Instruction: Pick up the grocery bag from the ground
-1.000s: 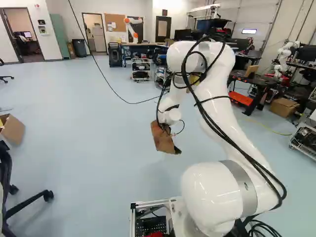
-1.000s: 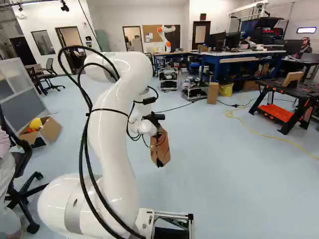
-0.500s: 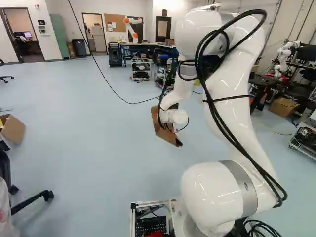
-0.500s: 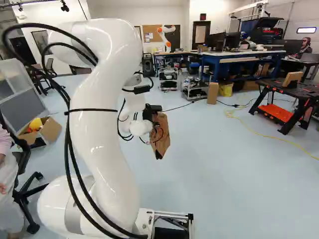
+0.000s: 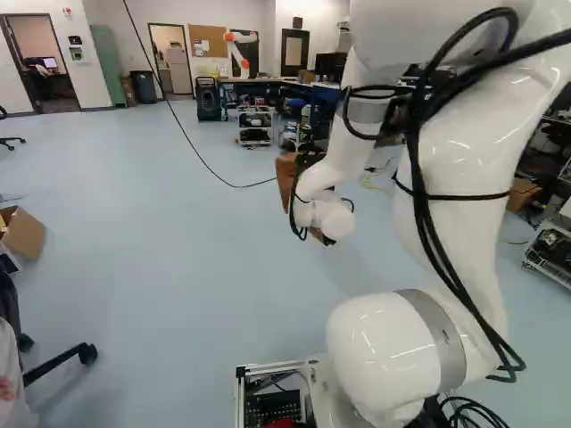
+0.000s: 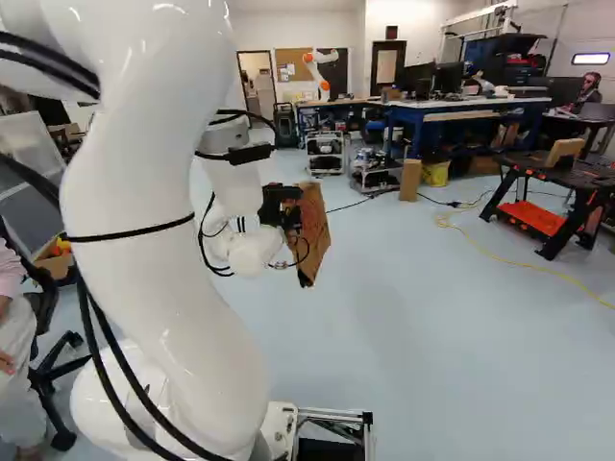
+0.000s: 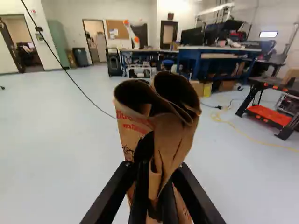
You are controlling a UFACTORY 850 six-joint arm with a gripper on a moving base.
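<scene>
Arm [image 6: 163, 173] swung up & back vs. 1 sec ago, its upper part now cut off up top in both base views; held bag [image 6: 313, 230] rose w/ it.

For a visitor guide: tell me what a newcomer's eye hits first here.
Probably the big white arm, filling the left of the right base view. Next, the crumpled brown bag, held off the floor in the gripper. Then the orange shelf under the black worktable at that base view's right.

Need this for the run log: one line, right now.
paper bag: off the floor | pincer: shut on bag | shape: crumpled
</scene>
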